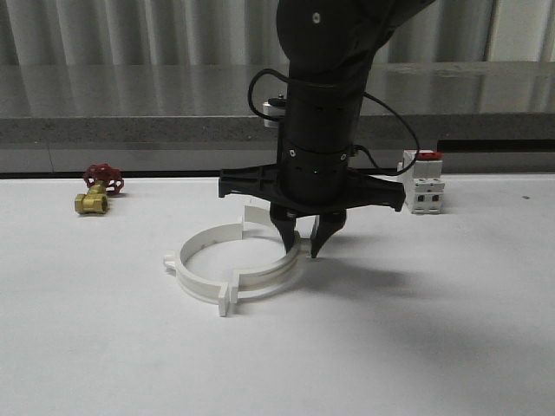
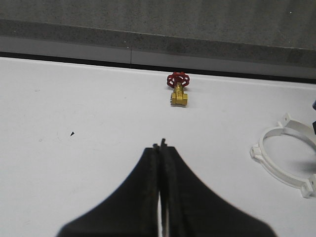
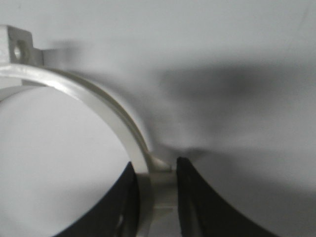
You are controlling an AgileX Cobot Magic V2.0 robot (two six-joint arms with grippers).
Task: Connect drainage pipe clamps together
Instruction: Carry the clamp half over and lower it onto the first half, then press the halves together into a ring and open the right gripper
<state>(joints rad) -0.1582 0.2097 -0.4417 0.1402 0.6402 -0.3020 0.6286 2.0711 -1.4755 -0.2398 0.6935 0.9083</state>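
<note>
Of two white drainage pipe clamps (image 1: pixel 201 284), the left one lies on the white table and my right gripper holds the other slightly raised against it, not yet joined; together they outline a wide ring, with small tabs sticking out at its rim. My right gripper (image 1: pixel 301 243) points straight down at the ring's right side. In the right wrist view its fingers (image 3: pixel 197 197) stand on either side of the clamp's wall and a small tab (image 3: pixel 163 165), and white plastic fills the gap between them. The clamp's arc (image 3: pixel 98 101) runs away to a holed tab (image 3: pixel 17 47). My left gripper (image 2: pixel 160 145) is shut and empty over bare table, well left of the ring (image 2: pixel 276 163).
A brass valve with a red handwheel (image 1: pixel 98 191) sits at the back left, also in the left wrist view (image 2: pixel 178 90). A white breaker with a red switch (image 1: pixel 425 184) stands at the back right. A grey ledge (image 1: pixel 130 130) runs behind the table.
</note>
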